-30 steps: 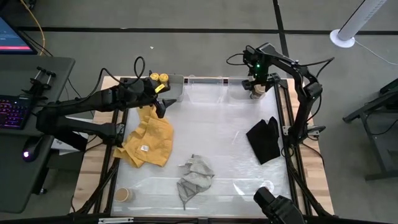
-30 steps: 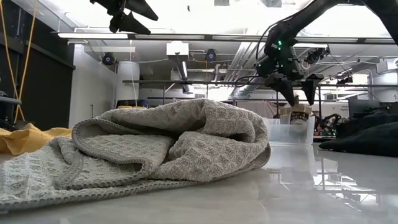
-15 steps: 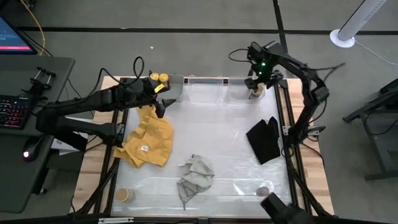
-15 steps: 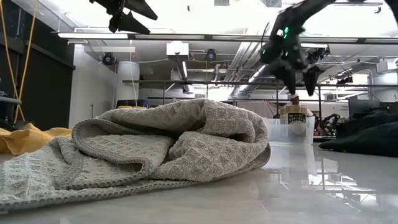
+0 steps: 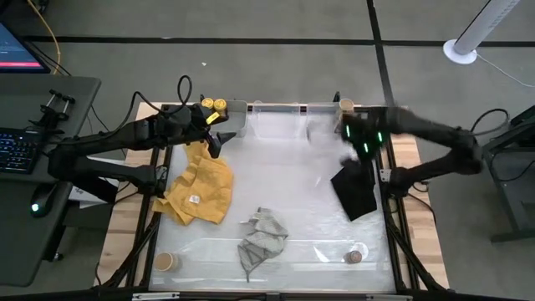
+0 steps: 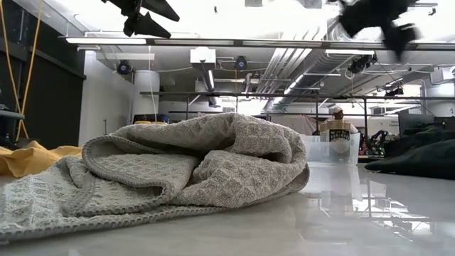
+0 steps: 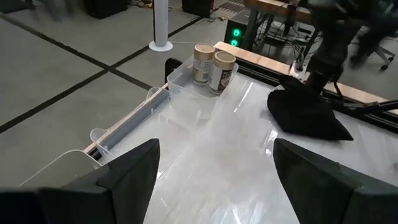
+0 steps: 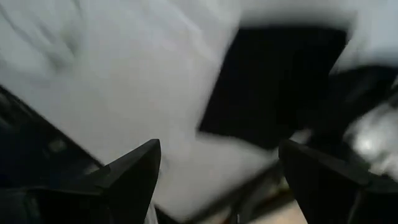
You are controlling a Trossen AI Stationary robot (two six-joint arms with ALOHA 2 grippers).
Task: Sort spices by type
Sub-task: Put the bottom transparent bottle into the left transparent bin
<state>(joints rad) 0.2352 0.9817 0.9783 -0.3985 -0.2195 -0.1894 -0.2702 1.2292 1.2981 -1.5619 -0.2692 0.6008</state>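
The table (image 5: 284,176) fills the centre of the high view; the yellow cloth (image 5: 201,188) lies left of centre, the black cloth (image 5: 355,188) right, the grey cloth (image 5: 262,237) lower middle; the left gripper (image 5: 216,138), upper left, and right gripper (image 5: 351,155), above the black cloth, both spread, empty; two tan jars (image 7: 213,62) stand in the upper-right bin (image 7: 180,78); two yellow-topped jars (image 5: 214,104) upper left; single jars at lower left (image 5: 165,261) and lower right (image 5: 355,256).

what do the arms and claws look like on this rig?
Two dark, near-black jointed arms with black cables looping off them. The left claw has yellow marks near the wrist, and its dark wedge-shaped fingers taper to points. The right claw has green lights glowing on its wrist.
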